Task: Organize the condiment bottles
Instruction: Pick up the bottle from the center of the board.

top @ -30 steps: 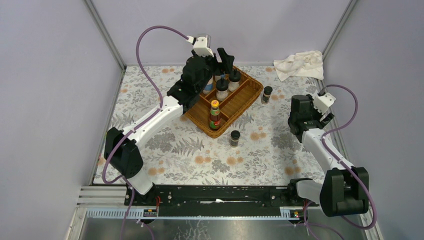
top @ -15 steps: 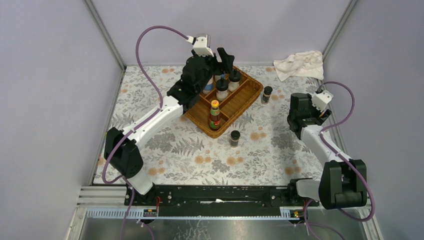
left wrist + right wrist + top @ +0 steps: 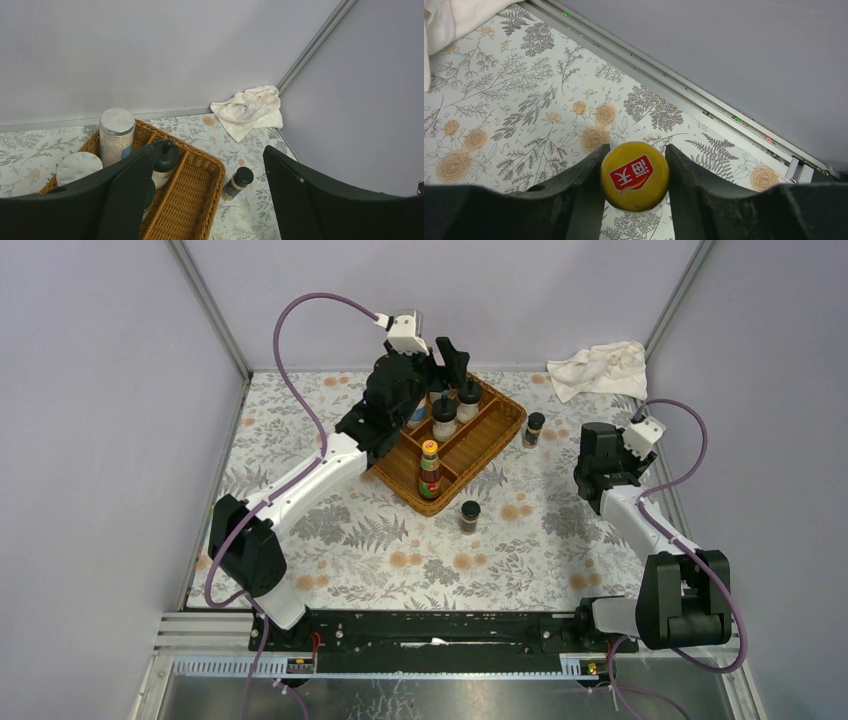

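My right gripper (image 3: 636,151) is shut on a yellow-capped sauce bottle (image 3: 635,176), its fingers pressed to both sides of the cap. In the top view that gripper (image 3: 599,458) hangs low over the table's right side and hides the bottle. Above the far end of the wicker tray (image 3: 503,426) my left gripper (image 3: 450,362) stands open with nothing in it. Inside the tray are a red-labelled sauce bottle (image 3: 430,470) and black-capped shakers (image 3: 444,418). The left wrist view shows a silver-lidded shaker (image 3: 117,135). Two dark spice jars (image 3: 469,516) (image 3: 534,428) stand outside the tray.
A crumpled white cloth (image 3: 598,368) lies in the back right corner. A metal rail (image 3: 684,92) and the grey wall run close behind my right gripper. Floral covering (image 3: 380,540) spreads over the table in front of the tray.
My right gripper has shut on the yellow cap and its arm has shifted a little toward the back. The left arm has not moved.
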Tool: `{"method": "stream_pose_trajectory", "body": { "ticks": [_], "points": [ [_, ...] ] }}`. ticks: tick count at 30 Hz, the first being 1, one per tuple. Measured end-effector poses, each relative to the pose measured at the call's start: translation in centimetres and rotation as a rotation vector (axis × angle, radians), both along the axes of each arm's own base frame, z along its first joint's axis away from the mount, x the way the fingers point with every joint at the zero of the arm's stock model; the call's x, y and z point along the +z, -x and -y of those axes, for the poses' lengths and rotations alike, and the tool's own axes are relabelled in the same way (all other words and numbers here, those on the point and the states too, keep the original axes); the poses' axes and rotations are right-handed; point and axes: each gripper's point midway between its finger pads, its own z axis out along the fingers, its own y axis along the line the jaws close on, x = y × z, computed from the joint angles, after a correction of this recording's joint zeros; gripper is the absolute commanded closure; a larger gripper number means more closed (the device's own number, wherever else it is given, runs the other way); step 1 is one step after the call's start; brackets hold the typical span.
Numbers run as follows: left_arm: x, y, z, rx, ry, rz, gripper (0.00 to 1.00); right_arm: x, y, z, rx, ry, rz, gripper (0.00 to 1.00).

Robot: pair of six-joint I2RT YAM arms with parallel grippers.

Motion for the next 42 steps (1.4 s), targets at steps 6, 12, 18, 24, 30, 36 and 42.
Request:
{"method": "stream_pose_trajectory", "body": {
  "ticks": [6, 12, 18, 24, 30, 36, 42],
  "points": [
    [0.0, 0.0, 0.0, 0.002, -0.001, 0.000, 0.16, 0.1, 0.0, 0.0, -0.004, 0.000, 0.007, 0.80],
    [0.0, 0.0, 0.0, 0.003, -0.001, 0.000, 0.16, 0.1, 0.0, 0.1, -0.012, -0.004, 0.013, 1.00],
    [0.0, 0.0, 0.0, 0.003, -0.001, 0.000, 0.16, 0.1, 0.3, 0.1, -0.018, -0.013, 0.016, 1.00],
    [0.0, 0.1, 0.2, -0.001, -0.001, 0.000, 0.16, 0.1, 0.6, -0.1, -0.007, -0.028, 0.014, 1.00],
    [0.0, 0.1, 0.1, 0.003, -0.001, 0.000, 0.16, 0.2, 1.1, -0.5, 0.024, -0.044, -0.004, 1.00],
    [0.0, 0.2, 0.2, 0.008, -0.002, 0.000, 0.16, 1.0, 1.1, -0.8, 0.055, -0.051, 0.010, 1.00],
    [-0.5, 0.1, 0.0, 0.018, -0.016, -0.002, 0.16, 1.3, 1.0, -1.1, 0.080, -0.044, 0.003, 1.00]
  ]
}}
